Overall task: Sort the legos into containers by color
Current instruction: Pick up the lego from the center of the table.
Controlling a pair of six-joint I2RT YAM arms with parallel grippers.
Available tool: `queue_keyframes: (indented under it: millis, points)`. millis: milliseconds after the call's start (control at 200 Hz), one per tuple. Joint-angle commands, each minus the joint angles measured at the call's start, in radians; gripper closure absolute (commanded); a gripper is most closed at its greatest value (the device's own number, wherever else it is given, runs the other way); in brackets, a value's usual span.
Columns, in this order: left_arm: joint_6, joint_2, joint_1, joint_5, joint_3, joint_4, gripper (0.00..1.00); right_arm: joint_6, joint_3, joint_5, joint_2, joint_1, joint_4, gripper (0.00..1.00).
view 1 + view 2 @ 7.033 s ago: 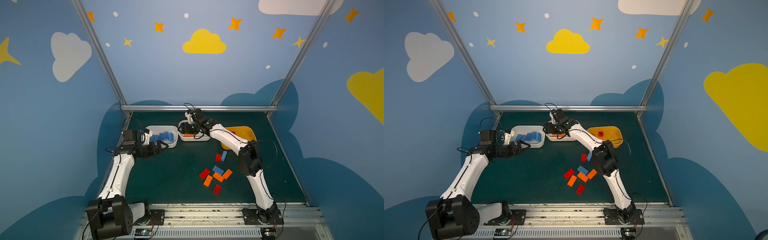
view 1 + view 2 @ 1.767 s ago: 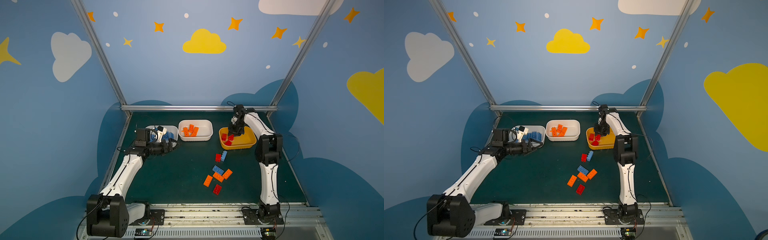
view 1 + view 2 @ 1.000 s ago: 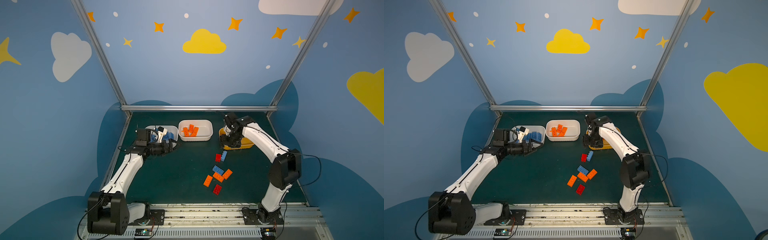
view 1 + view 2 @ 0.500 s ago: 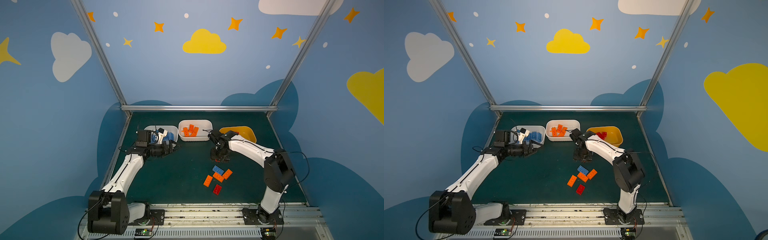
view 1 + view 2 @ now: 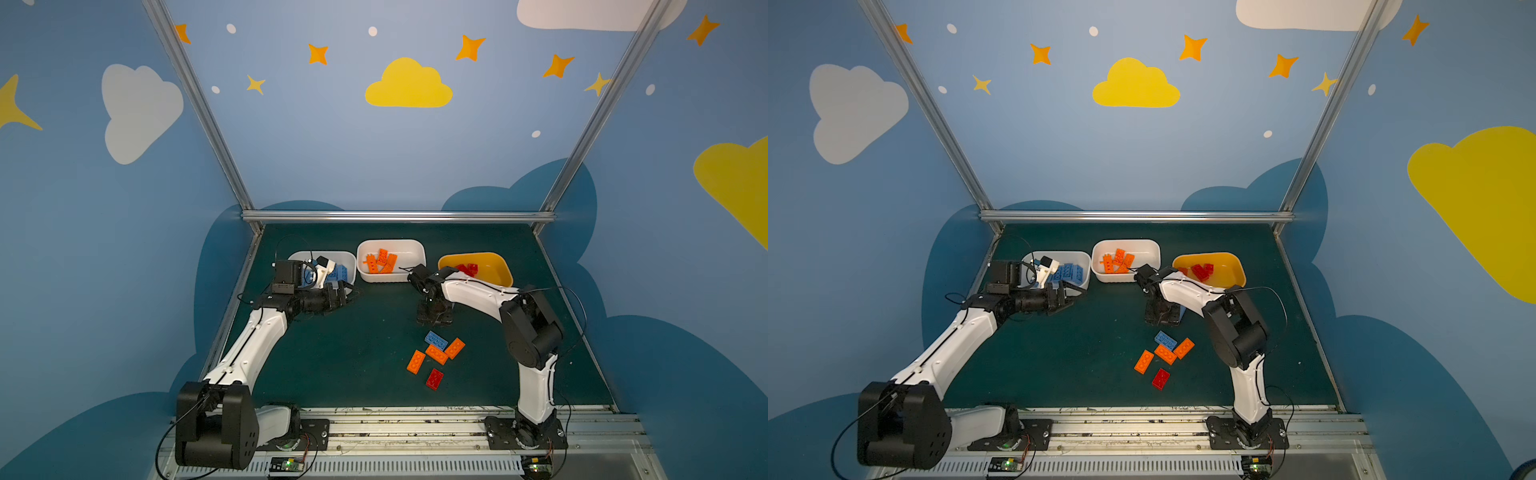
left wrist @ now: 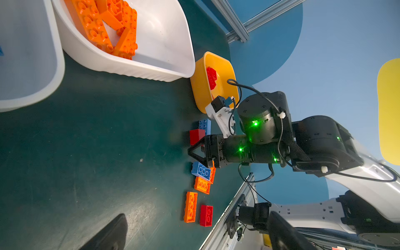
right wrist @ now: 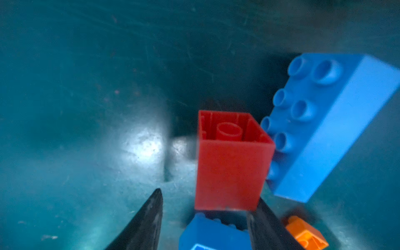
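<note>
While your left arm has barely budged over the last second, your right arm has swung away from the yellow tub (image 5: 494,271) and come down onto the mat (image 5: 353,357). Your right gripper (image 5: 434,318) now straddles a small red brick (image 7: 231,173). One finger sits against it and the other (image 7: 147,223) has a clear gap, so the jaws are part open, not clamped on anything.

That red brick lies tipped on its side, hollow underside showing in the right wrist view. Right next to it is a long blue brick (image 7: 331,121), studs facing sideways, long axis running roughly toward the yellow tub.

Your left gripper (image 5: 345,294) hangs spread wide, holding nothing, just in front of the left white tub (image 5: 353,266), which has the blue bricks (image 5: 1069,272). The middle white tub (image 5: 390,277) holds orange bricks (image 5: 381,262), and the yellow tub holds red bricks (image 5: 467,269).

Nearer the front rail there's a loose bunch on the mat: a flat blue piece (image 5: 436,340), three orange ones (image 5: 436,354) and a red one (image 5: 434,379).
</note>
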Motion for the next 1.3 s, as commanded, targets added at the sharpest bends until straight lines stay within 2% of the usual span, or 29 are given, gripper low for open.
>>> queue_keyframes:
  millis: [0,295,491,806,971,1101,1297]
  points:
    - [0.018,-0.010,0.000,-0.005,-0.012,-0.015,0.00,0.001,0.032,0.017,0.020,-0.023,0.020,0.41]
    - [0.018,-0.004,0.000,-0.006,-0.015,-0.008,0.01,-0.020,0.083,0.014,0.064,-0.032,0.031,0.44]
    - [0.025,-0.004,0.000,-0.009,-0.011,-0.015,0.01,-0.030,0.109,0.016,0.091,-0.033,0.012,0.59]
    - [0.030,0.001,0.002,-0.007,-0.005,-0.019,0.00,-0.058,0.118,0.030,0.094,-0.032,-0.014,0.72]
    - [0.039,-0.003,0.004,-0.009,0.010,-0.039,0.00,-0.083,0.120,0.052,0.013,-0.033,-0.050,0.76]
    - [0.032,-0.011,0.003,0.003,0.028,-0.046,0.00,-0.103,0.091,0.056,-0.112,-0.043,-0.088,0.76]
    - [-0.004,-0.030,-0.007,0.041,0.047,-0.018,0.00,-0.192,0.063,0.045,-0.302,-0.162,-0.136,0.76]
